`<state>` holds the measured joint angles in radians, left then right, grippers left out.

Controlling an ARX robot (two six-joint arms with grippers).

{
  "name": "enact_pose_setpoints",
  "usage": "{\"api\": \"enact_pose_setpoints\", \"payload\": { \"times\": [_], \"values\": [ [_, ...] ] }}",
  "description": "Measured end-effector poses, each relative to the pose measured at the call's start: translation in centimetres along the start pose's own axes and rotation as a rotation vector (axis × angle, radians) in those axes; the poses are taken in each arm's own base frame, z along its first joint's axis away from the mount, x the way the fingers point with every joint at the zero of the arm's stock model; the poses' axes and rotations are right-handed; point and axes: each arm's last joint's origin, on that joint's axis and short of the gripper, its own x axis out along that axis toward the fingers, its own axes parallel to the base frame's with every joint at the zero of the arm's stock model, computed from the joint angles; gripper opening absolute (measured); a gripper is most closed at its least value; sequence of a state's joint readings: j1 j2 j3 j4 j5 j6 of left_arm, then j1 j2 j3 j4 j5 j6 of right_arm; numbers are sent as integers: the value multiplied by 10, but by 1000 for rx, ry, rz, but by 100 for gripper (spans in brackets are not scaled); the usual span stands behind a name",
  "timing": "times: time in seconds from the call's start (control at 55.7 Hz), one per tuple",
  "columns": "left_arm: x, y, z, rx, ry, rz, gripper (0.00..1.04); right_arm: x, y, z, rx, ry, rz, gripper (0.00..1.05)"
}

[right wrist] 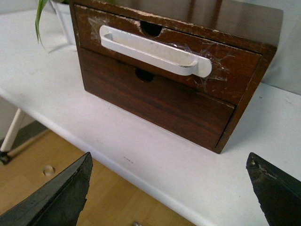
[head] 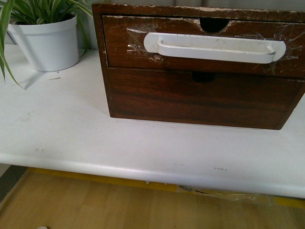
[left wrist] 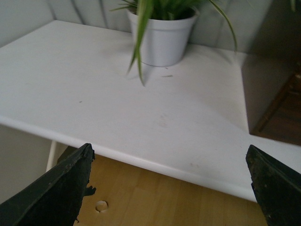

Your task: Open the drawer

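Dark brown wood forms the small chest [head: 143, 10] standing on the white counter [head: 71, 129], right of a white pot [head: 47, 45]. The drawer [head: 190, 67] is the upper of its two fronts and looks fully shut, flush with the frame. A long white handle [head: 214, 49] runs across it, held on by clear tape [head: 136, 38] at both ends. It is probably there to give the jaws something better to hook than the half-round notch [head: 213, 25] in the chipped top edge. The plain lower front [head: 200, 98] has no handle.

Neither arm shows in the front view. In the right wrist view the right jaws are spread wide and hold nothing. They sit out in front of the counter edge, well apart from the chest, and face the handle, which suggests this arm is lined up for the pull. The left jaws are equally wide and empty. They point at the bare counter and the pot, with the chest only at the edge of their view, so that arm seems to be standing by.

Nothing has been grasped, so the task is at its start. The pull should be straight and gentle, because the tape could peel or the chest could slide forward.
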<state>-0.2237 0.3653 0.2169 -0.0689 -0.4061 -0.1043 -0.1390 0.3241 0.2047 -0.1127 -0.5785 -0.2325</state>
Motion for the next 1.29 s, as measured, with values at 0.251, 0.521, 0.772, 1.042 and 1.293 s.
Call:
{"api": "enact_pose_setpoints", "payload": {
  "times": [0.251, 0.521, 0.772, 1.042, 1.293],
  "values": [
    [28, -19, 42, 339, 128, -376, 99, 21, -15, 40, -263, 123, 154, 96],
    [58, -58, 75, 710, 256, -756, 99, 45, -21, 68, -500, 201, 273, 96],
    [83, -119, 101, 994, 294, -1030, 99, 71, -31, 87, -649, 281, 351, 96],
    [115, -163, 113, 1060, 272, -1118, 99, 105, -36, 91, -766, 346, 373, 96],
    [138, -187, 123, 1071, 248, -1135, 99, 131, -29, 89, -818, 362, 382, 96]
  ]
}}
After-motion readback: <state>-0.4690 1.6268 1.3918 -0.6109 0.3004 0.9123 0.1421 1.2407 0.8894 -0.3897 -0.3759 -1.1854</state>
